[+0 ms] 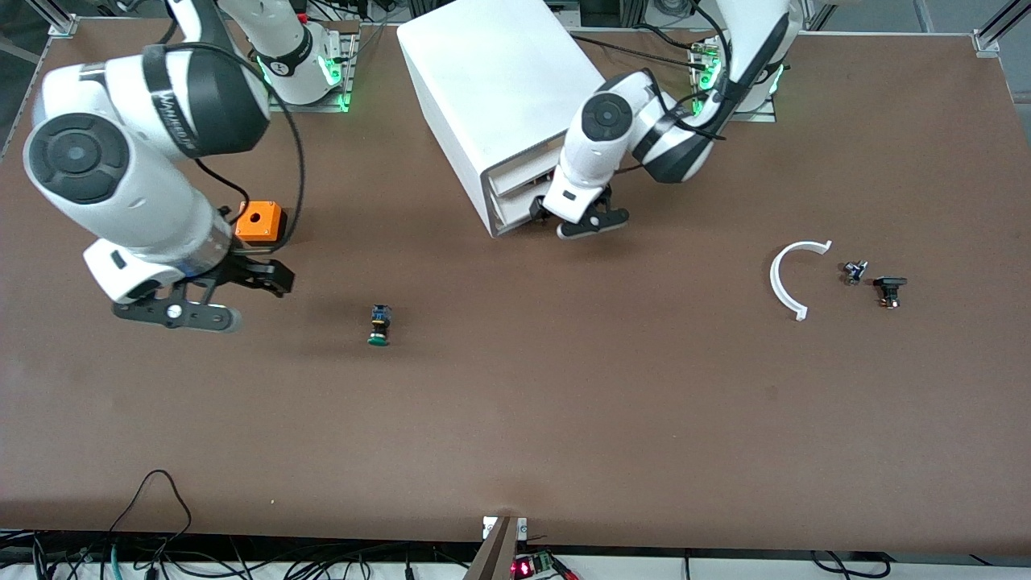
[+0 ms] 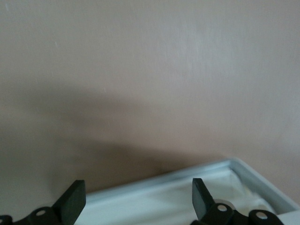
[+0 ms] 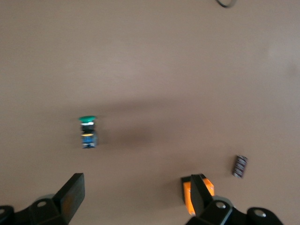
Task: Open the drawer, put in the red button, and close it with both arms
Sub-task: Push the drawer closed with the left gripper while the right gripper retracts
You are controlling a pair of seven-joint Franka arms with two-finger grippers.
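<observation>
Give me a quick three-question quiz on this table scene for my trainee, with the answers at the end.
1. True or false: the right gripper holds the green button.
2. Which lies nearer to the front camera, the orange box or the green button?
3. The left gripper is open right at the front of which thing? A. the white drawer cabinet; B. the orange box; C. the green button.

Key: 1. False: it is open and empty, and the button lies on the table. 2. The green button. 3. A.
</observation>
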